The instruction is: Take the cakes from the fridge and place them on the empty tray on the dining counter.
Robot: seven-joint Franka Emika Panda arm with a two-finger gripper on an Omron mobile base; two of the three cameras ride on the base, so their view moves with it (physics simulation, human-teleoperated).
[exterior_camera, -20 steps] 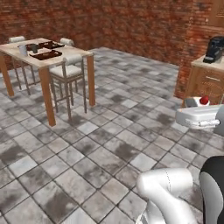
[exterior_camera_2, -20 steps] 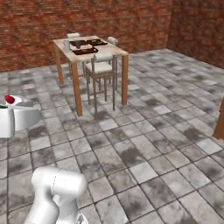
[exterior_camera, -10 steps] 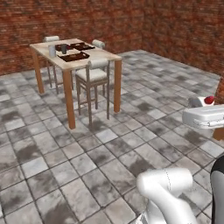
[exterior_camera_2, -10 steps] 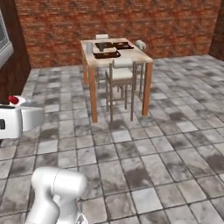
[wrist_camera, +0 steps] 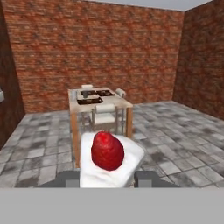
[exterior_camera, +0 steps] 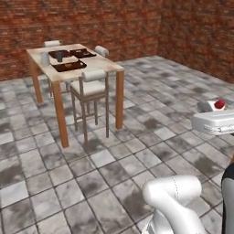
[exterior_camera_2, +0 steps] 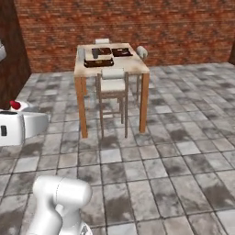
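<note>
A white wedge cake with a red top (wrist_camera: 107, 154) sits between my gripper's (wrist_camera: 107, 177) dark fingertips (wrist_camera: 68, 177), which are shut on it. The same cake (exterior_camera: 215, 106) rides on my white hand at the right edge of the left base view, and at the left edge of the right base view (exterior_camera_2: 18, 106). Ahead stands the dining counter (exterior_camera: 107, 67) (exterior_camera_2: 137, 68) (wrist_camera: 124, 103), a marble-topped table on wooden legs. Three dark trays lie on it, the nearest (exterior_camera: 69, 66) (exterior_camera_2: 98, 63) toward me. From this distance I cannot tell which tray is empty. The fridge is out of view.
White-cushioned chairs (exterior_camera: 91, 87) (exterior_camera_2: 112, 85) are tucked under the table's near and far sides. A pale glass (exterior_camera: 45, 58) stands on the tabletop. Grey stone tiles (exterior_camera: 151, 146) stretch between me and the table. Brick walls (wrist_camera: 109, 48) close off the back and right.
The whole picture has swung in both base views, so the base has turned and moved; the table now sits nearer and more central. The cake stays in my gripper.
</note>
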